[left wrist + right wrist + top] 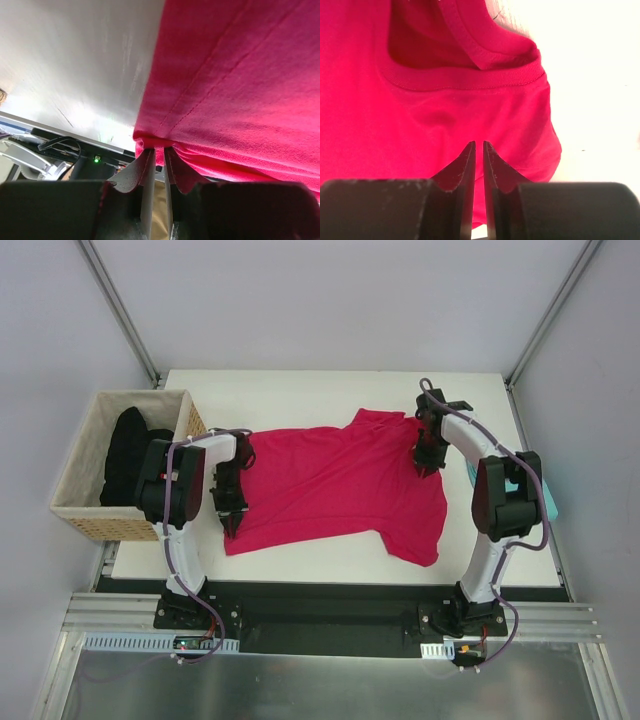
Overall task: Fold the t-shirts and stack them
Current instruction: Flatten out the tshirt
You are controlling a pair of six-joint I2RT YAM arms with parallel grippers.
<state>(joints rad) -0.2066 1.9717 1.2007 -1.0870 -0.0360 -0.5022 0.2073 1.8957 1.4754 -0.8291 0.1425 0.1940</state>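
At the far left sits a woven wicker basket (100, 525) with a heap of black cloth (125, 455) slumped inside it. Just beside it, the left gripper (232, 525) is down at the near-left corner of the bright crimson-pink cotton t-shirt (340, 490). Its wrist view shows the 2 dark fingers pinched together on a bunched bit of hem.

The shirt lies spread across the middle of the flat white table (300, 390), mostly smooth, with one sleeve trailing toward the near right. It is thin, limp knit with a double-stitched seam (200, 85) and a ribbed collar (465, 77). I'd expect it to be light, to sag and wrinkle, and to slide easily on the tabletop. Corners, hems and shoulder seams look like the sensible places to take it, since 2 layers bunch there.

The right gripper (425, 465) hovers a little above the shoulder just below the collar. Its jaws are drawn to a thin slit, and I cannot tell whether cloth is caught in them.

At the far right, partly hidden by the right arm, a sliver of teal cloth (552, 502) shows at the table edge
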